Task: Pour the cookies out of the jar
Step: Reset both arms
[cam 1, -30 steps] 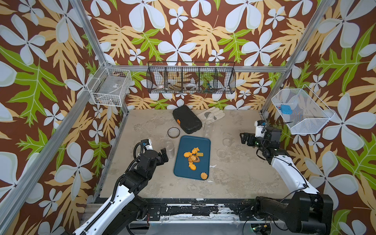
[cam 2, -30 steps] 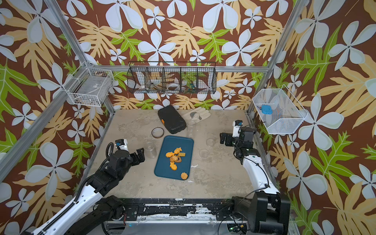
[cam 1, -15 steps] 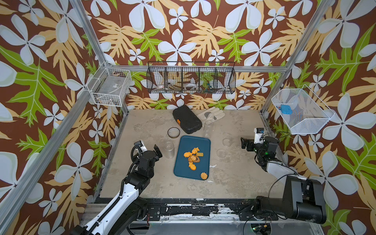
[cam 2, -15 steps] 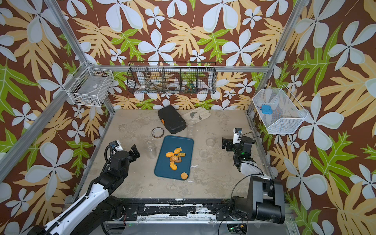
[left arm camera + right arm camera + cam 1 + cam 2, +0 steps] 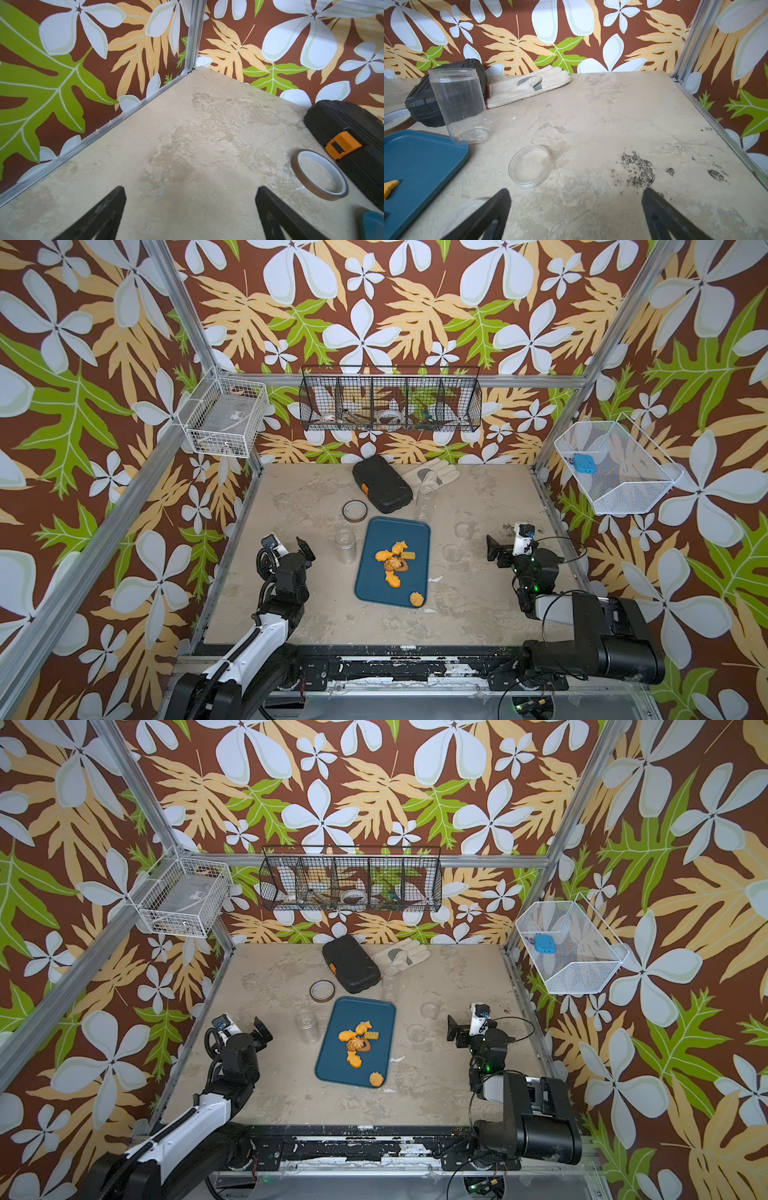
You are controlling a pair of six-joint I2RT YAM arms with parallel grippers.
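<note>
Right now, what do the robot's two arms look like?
Both are black arms with white shell sections: the left arm carries a ribbed black cable, the right arm thin looping black cables and a green light. The left end effector and right end effector each have two flat black pointed fingers.

- From the tray [image 5: 415, 531], a clear jar [image 5: 345, 545] stood just beside it at 9 o'clock, a tape roll [image 5: 355, 510] at 11 and a black case [image 5: 381, 484] at 12.
- Two lids [image 5: 464, 530] lay at 3 o'clock.
- Bare table [image 5: 187, 135] lay open before my left gripper [image 5: 191, 188].
</note>
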